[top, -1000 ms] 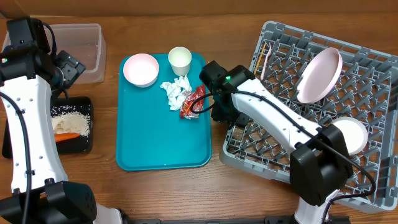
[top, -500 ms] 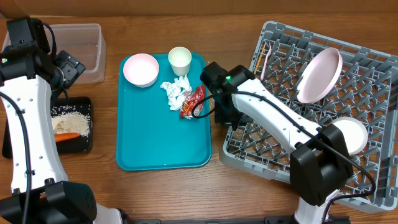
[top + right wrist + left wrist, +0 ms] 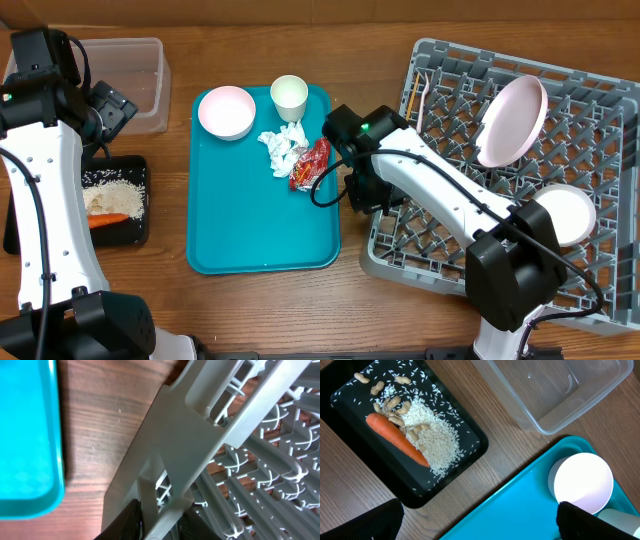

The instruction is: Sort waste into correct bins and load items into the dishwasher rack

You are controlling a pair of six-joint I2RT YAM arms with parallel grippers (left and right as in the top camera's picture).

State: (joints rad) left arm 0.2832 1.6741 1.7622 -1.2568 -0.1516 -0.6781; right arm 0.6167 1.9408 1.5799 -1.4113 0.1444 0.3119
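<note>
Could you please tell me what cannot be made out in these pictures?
Right wrist view: the right gripper shows only as dark tips at the bottom edge, astride the dishwasher rack wall; overhead, its wrist covers them.
Left wrist view: the cup is cut by the corner, partly behind a blurred finger of the left gripper.
Overhead: the thin utensil in the rack is too small to identify.

Bright, even light all round, nothing blown out.
Overhead is sharp, soft shadows under the rack [image 3: 410,262] on the bench [image 3: 260,310]. Left wrist is crisp, small glints on the clear tub [image 3: 535,395]; right wrist sits so close the rack wall goes soft.
</note>
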